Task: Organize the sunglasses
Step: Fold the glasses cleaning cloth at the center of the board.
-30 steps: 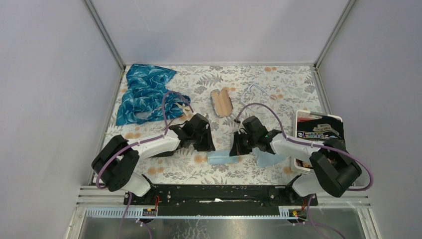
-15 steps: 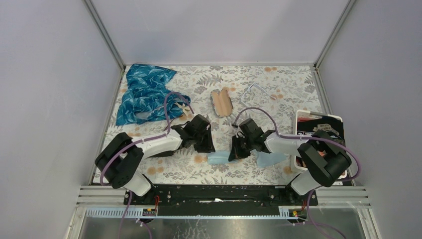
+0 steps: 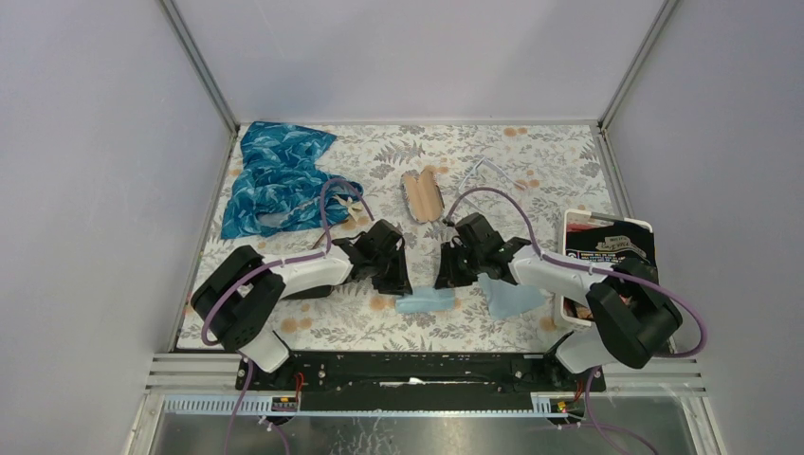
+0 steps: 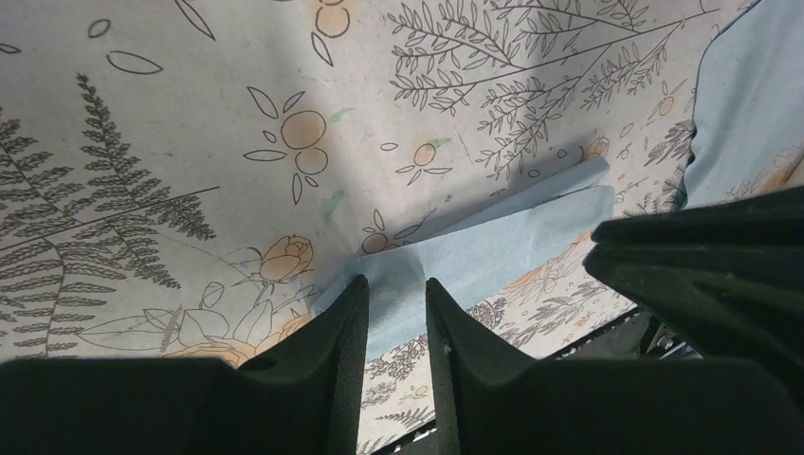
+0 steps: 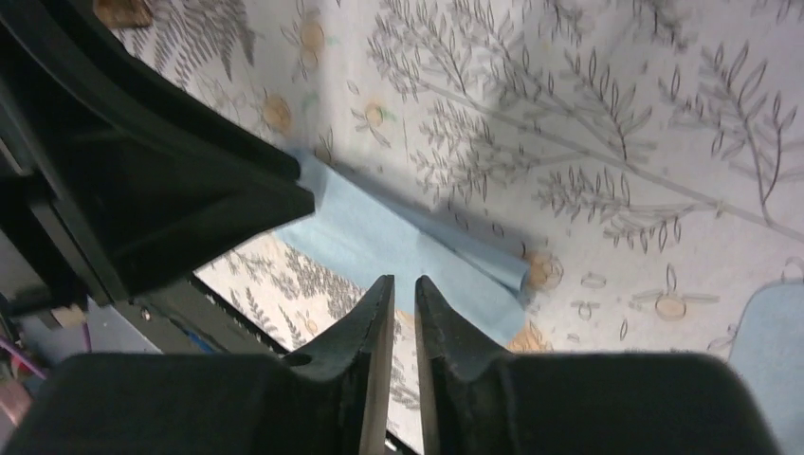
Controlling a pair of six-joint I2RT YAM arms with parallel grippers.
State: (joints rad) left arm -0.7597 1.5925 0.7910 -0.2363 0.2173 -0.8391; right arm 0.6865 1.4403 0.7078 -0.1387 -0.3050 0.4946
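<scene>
- The sunglasses (image 3: 423,196) are seen lying on the floral table cover (image 3: 550,152), toward the middle of the far half and beyond both grippers. They are held by neither. At that size only a thin pale frame can be made out, and they are shown in the top view alone.
- The left gripper (image 4: 394,282) is held low over the left end of a folded light-blue cloth (image 4: 493,246). Its jaws are parted by a narrow gap, through which the cloth is seen. Nothing is seen clamped, and whether the tips touch the cloth cannot be told.
- The right gripper (image 5: 403,280) is pointed at the same cloth from the other side. Its jaws are parted by only a thin slit, and no grip on anything is shown.
- A second light-blue cloth (image 3: 512,296) is partly covered by the right arm and is cut off at the edge of both wrist views.
- The sunglasses are crossed by the right arm's cable and are hard to trace.
- A white box (image 3: 607,242) at the right edge is partly hidden behind the right arm.
- A dark shape (image 3: 305,290) under the left forearm is mostly covered, and what it is cannot be told.
</scene>
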